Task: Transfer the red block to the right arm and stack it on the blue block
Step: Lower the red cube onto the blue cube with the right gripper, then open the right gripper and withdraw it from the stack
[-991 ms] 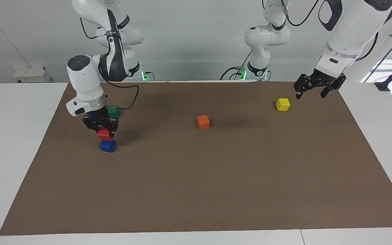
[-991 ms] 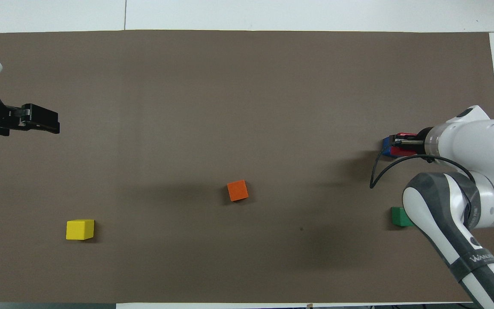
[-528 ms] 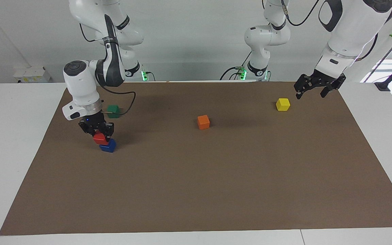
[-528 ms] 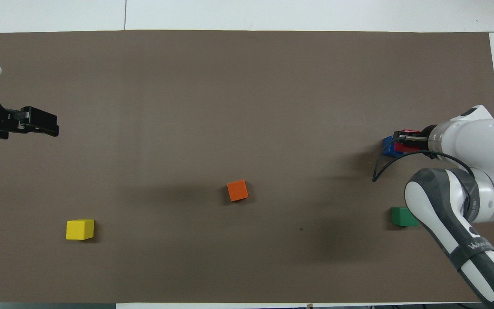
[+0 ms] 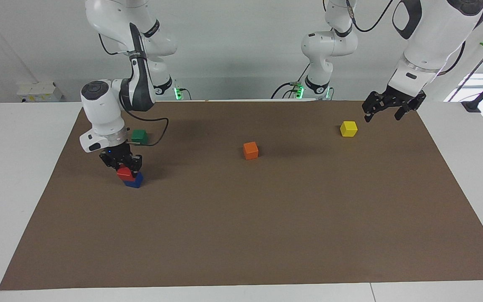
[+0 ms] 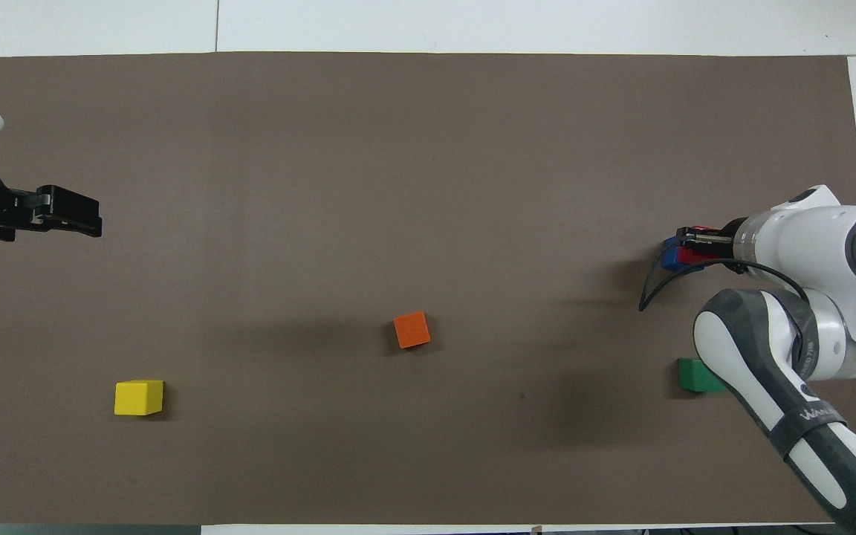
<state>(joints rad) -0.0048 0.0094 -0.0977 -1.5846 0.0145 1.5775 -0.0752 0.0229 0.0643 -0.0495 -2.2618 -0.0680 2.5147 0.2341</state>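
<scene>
I am working on a brown mat (image 5: 266, 235) that covers most of the bench, with my right arm (image 5: 103, 113) reaching down near the mat's edge at its own end of the bench, and my left arm (image 5: 430, 37) waiting high over the mat's corner at the other end. The right gripper (image 5: 125, 167) is clamped on the red block (image 5: 123, 173), which sits low against the top of the blue block (image 5: 134, 180); I cannot tell whether the faces are fully seated. The relation I care about is vertical: blue lies directly below the gripper, though red looks shifted slightly toward the bench edge at the right arm's end, so I judge the stack slightly off-square. A green block (image 5: 139, 135) lies nearer to the robots, an orange block (image 5: 250, 150) mid-mat, a yellow block (image 5: 348, 128) near the left gripper (image 5: 386, 112), whose fingers hang spread with nothing between them
</scene>
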